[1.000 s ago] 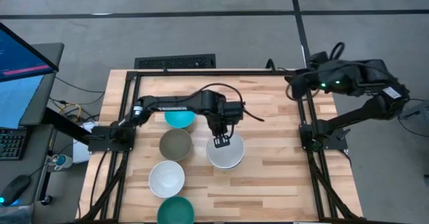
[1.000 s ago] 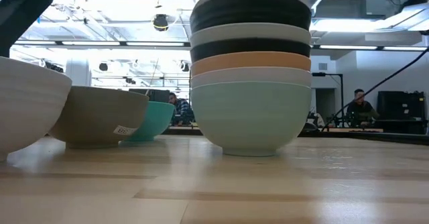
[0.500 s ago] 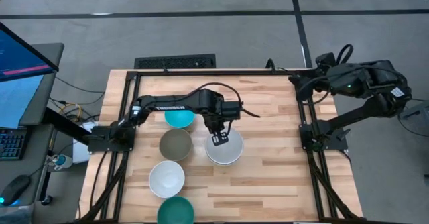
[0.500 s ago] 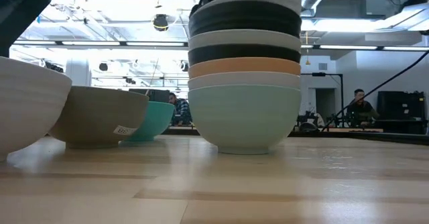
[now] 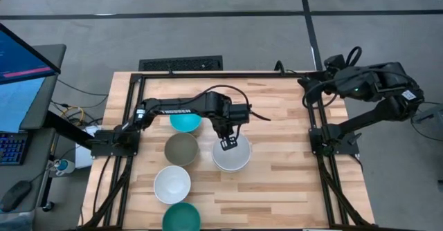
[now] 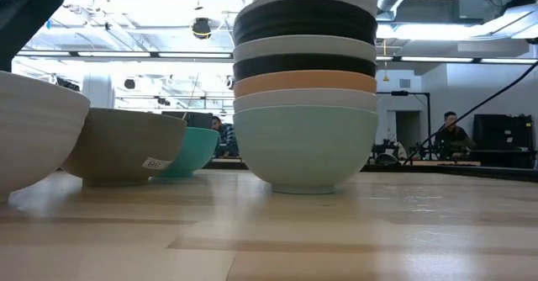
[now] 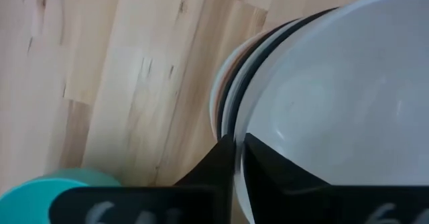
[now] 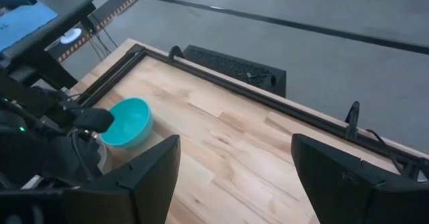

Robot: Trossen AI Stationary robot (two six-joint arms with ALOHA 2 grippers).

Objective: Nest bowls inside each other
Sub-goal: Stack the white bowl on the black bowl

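A nested stack of bowls [image 6: 304, 87] stands mid-table on its mint green bottom bowl; above that come white, orange, black, white, black and a white top bowl [image 5: 233, 158]. My left gripper [image 5: 227, 144] is shut on the stack's far-left rim. Left of the stack, four single bowls sit on their bases: turquoise [image 5: 185, 121], grey-taupe [image 5: 181, 149], white [image 5: 172, 184] and dark teal [image 5: 181, 218]. My right gripper [image 8: 234, 143] is open and waits folded back over the table's far right corner. My left gripper comes from above, pointing down, at the rim [image 7: 240, 127] on the stack's far-left side. One finger [image 7: 265, 167] is inside the top white bowl and the other is outside. How many nested rims lie between them I cannot tell. The stack stands upright on the table.
The single bowls form a column along the table's left half, close to the stack. Bare wood lies right of the stack and along the near edge. A black frame [image 5: 315, 131] borders the table. People sit far back in the room.
My left gripper, holding the rim, has drawn the stack a short way toward the table's left and far edges. The stack slid on its base and stands still now. My right arm has barely moved.
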